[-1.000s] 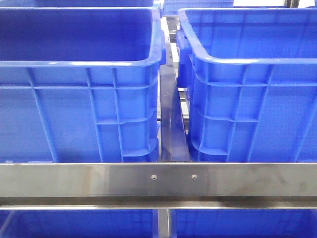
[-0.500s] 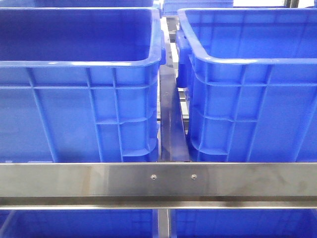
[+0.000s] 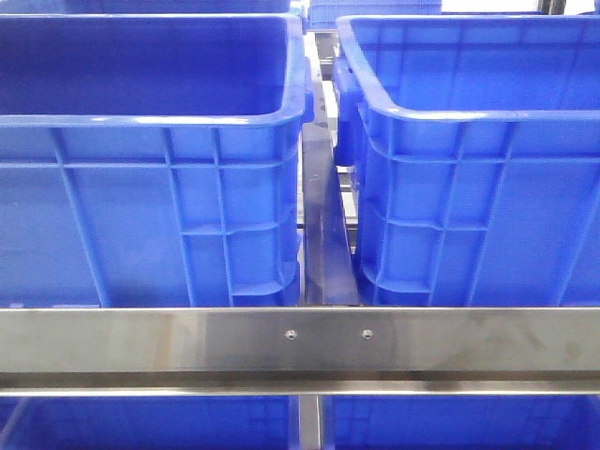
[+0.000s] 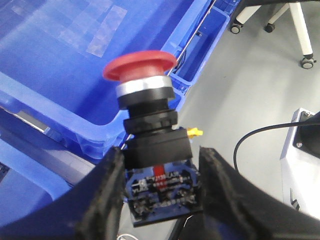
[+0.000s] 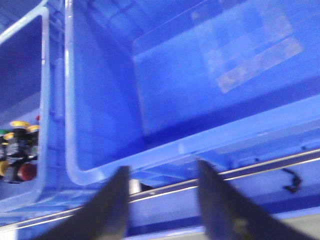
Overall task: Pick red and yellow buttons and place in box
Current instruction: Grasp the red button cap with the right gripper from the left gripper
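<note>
In the left wrist view my left gripper (image 4: pixel 159 185) is shut on a red mushroom-head button (image 4: pixel 142 70) with a black body and a blue contact block, held above the edge of a blue box (image 4: pixel 65 65). In the right wrist view my right gripper (image 5: pixel 162 200) is open and empty, above the near rim of an empty blue box (image 5: pixel 200 85). Several yellow and red buttons (image 5: pixel 17 150) lie in a neighbouring bin at that view's left edge. Neither gripper shows in the front view.
The front view shows two big blue crates, left (image 3: pixel 150 159) and right (image 3: pixel 478 159), with a grey steel bar between them, behind a steel rail (image 3: pixel 300 342). In the left wrist view a grey floor, a black cable (image 4: pixel 260 135) and chair wheels (image 4: pixel 305 62) lie beyond the box.
</note>
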Tool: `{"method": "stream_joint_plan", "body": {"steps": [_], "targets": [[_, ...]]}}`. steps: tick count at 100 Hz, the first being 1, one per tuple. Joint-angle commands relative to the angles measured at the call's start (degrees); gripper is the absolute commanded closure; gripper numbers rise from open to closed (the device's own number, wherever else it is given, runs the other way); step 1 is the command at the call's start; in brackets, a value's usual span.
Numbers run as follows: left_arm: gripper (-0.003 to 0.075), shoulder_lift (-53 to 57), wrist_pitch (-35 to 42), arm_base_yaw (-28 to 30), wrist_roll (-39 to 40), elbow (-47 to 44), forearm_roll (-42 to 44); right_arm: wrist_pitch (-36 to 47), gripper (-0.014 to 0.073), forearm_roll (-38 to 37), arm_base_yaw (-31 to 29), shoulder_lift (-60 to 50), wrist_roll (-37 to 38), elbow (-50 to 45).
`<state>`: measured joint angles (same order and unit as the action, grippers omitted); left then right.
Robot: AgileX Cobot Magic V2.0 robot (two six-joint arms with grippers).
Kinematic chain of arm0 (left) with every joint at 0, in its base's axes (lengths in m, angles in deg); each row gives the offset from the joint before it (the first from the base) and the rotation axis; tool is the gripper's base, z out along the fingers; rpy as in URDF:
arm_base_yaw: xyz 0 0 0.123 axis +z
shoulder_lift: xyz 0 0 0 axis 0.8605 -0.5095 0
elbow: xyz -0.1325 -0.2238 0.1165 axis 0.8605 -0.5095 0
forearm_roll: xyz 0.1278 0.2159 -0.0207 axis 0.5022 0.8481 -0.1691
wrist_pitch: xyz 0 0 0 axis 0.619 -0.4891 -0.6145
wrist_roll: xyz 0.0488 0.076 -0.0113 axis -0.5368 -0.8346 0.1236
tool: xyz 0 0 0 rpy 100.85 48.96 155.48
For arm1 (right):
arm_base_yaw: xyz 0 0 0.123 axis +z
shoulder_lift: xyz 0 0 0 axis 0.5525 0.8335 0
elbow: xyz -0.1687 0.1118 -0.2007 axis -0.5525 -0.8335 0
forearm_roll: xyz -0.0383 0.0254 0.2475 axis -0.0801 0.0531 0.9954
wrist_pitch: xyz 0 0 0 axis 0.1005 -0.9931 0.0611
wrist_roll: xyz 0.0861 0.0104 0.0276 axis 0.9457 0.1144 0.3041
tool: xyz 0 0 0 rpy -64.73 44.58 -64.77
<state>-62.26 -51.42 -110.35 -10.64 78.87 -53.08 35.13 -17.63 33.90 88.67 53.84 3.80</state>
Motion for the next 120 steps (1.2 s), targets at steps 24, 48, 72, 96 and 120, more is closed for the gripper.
{"method": "stream_joint_plan", "body": {"steps": [24,48,72,96,120], "targets": [[0.0739,2.11,3.67,-0.46,0.01,1.73,-1.13,4.07,0.0039,31.28,-0.15,3.46,-20.85,1.87],[0.0739,2.11,3.67,-0.46,0.01,1.73,-1.13,-3.76,0.0039,57.22,-0.15,10.65,-41.85,1.87],[0.0739,2.11,3.67,-0.46,0.01,1.73,-1.35,-7.93,0.0039,64.41,1.36,17.82,-47.81,1.87],[0.0739,2.11,3.67,-0.46,0.01,1.73,-1.35,-8.06,0.0039,67.27,6.59,22.09,-50.61,2.8],[0.0739,2.11,3.67,-0.46,0.01,1.73,-1.35,-8.4,0.0083,67.39,10.67,25.61,-51.36,5.91]]}}
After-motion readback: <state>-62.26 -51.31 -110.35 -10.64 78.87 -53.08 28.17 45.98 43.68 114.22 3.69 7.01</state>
